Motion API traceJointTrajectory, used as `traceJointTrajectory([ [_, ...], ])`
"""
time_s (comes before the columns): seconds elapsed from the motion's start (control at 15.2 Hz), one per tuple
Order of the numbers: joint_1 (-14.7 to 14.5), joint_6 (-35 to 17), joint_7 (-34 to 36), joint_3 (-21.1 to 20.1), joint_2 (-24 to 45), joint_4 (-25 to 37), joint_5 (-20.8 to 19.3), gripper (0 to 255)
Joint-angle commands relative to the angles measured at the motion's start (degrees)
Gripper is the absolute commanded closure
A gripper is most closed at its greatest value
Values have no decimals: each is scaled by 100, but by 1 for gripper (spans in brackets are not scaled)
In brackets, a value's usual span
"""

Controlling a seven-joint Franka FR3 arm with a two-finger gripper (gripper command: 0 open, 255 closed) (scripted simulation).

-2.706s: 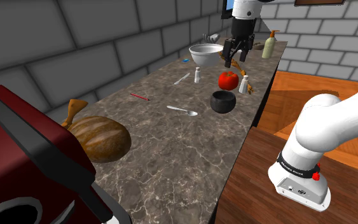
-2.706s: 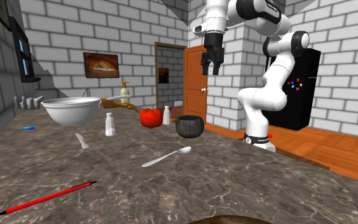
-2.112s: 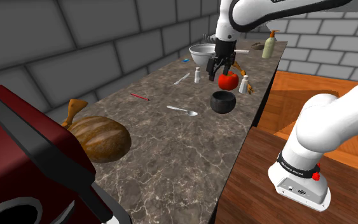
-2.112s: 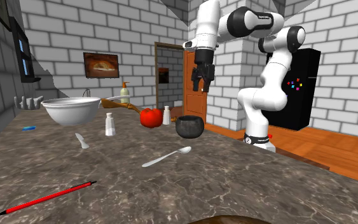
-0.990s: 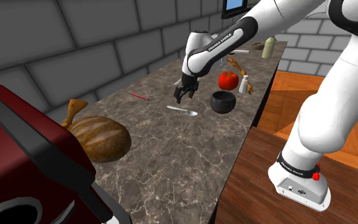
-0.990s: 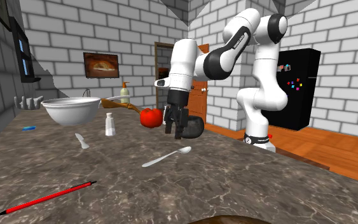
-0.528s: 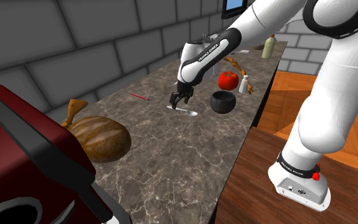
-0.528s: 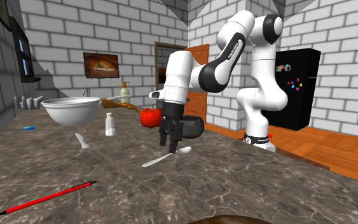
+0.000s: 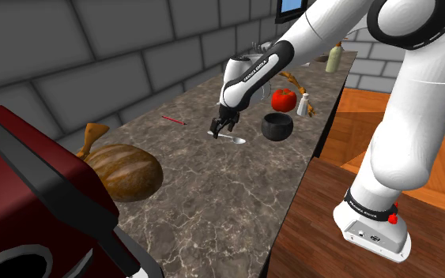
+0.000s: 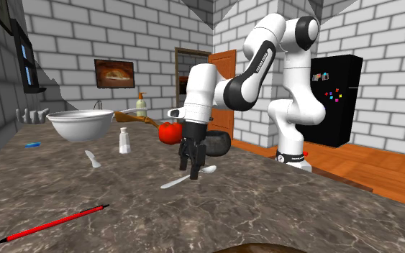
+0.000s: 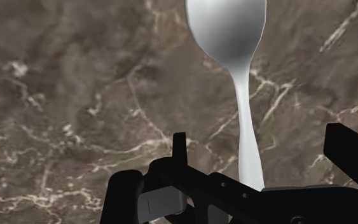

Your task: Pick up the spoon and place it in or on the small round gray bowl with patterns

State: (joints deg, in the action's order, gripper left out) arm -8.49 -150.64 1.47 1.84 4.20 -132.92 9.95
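Wrist view: gripper [image 11: 263, 149], fingers spread wide astride handle of pale spoon [image 11: 228, 32], untouched, flat on marbled counter [image 11: 75, 95]; shoulder view: dark bowl [image 9: 277, 126] near

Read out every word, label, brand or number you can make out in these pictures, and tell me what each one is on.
"FRANKA EMIKA": white lettering along the dark forearm of the arm, in the shoulder view.
Base band, black, around the foot of the arm: white lettering, too small to read.
Fridge, black: small coloured magnets, no legible text.
Nothing else carries readable text.
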Motion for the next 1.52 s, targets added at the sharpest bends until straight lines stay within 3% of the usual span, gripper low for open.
traceJointTrajectory([
  [0.0,0,-2,-1,0,2,1,1,0],
  [0.07,0,-1,0,0,1,0,0,0],
  [0.13,0,-1,0,0,1,0,0,255],
  [0.73,0,-1,0,0,1,0,0,255],
  [1.45,9,826,206,28,-540,294,-211,255],
])
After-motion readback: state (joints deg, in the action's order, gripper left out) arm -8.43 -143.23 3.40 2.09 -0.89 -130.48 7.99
